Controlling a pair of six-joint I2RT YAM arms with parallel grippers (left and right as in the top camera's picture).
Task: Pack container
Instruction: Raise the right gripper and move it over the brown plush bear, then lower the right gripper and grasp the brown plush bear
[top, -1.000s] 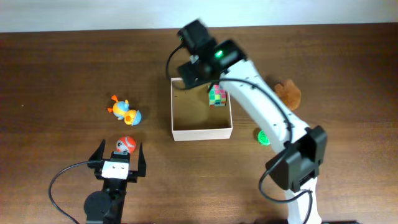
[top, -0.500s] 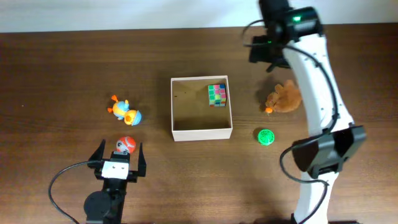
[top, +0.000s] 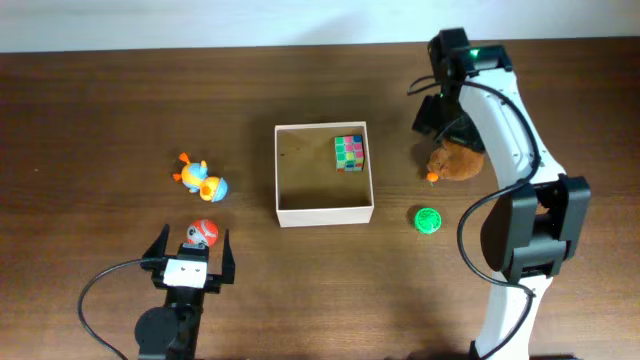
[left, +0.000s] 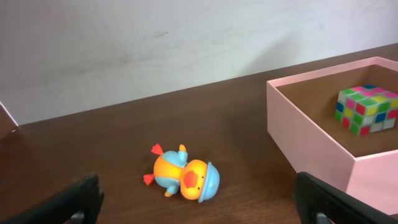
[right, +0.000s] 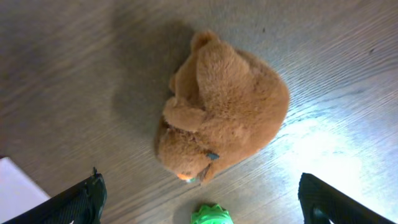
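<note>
The container, a square cream-walled box with a tan floor, sits mid-table with a multicoloured cube in its back right corner. Right of it lies a brown plush toy, and my right gripper hovers just above it, open and holding nothing. In the right wrist view the plush fills the middle, with my right gripper spread wide below it and a green toy at the bottom edge. My left gripper rests open at the front left. From the left wrist, the gripper faces an orange-and-blue duck.
The green toy lies in front of the plush, right of the box. A red-and-white ball toy lies on the table beneath the left gripper. The duck lies left of the box. The box wall and cube show at the left wrist view's right.
My right arm left the cube in the box, swung right to the table's back edge, then came down over the plush. The left arm has not moved.
</note>
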